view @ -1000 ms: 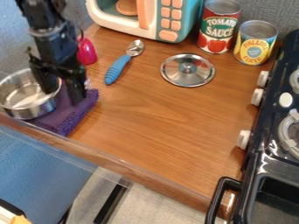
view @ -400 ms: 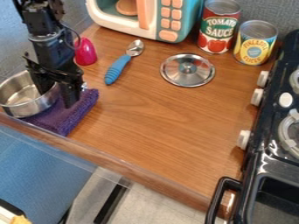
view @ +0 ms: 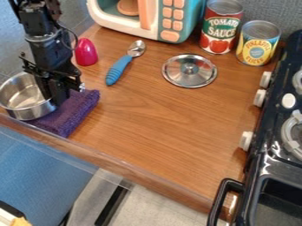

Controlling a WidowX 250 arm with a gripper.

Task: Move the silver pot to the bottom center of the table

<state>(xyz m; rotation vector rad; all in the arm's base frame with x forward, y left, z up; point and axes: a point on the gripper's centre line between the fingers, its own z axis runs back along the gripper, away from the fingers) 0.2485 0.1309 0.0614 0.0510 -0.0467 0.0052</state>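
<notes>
Clearly, the silver pot [view: 22, 100] was upright at the far left, near the front edge and touching the purple cloth [view: 73, 112]; whether it rested partly on the cloth could not be told. The pincer [view: 54, 99] was narrow, closed over the pot's right wall, one finger inside and one outside. Holding it by one side alone, it could let the pot swivel or tip once lifted, since the weight hung off to the left, and smooth metal might slide free. A low drag could bunch the cloth or bring it along. Just beyond stood the pink egg-shaped toy [view: 86, 52], then lay the blue-handled spoon [view: 119, 69]; a path swung too far back might knock either. Further right, the bare middle of the tabletop [view: 153, 123] gave room, but a release too far forward risked the front edge. The lid [view: 189, 70] and the black stove [view: 277, 145] mattered only if the arm overshot.
</notes>
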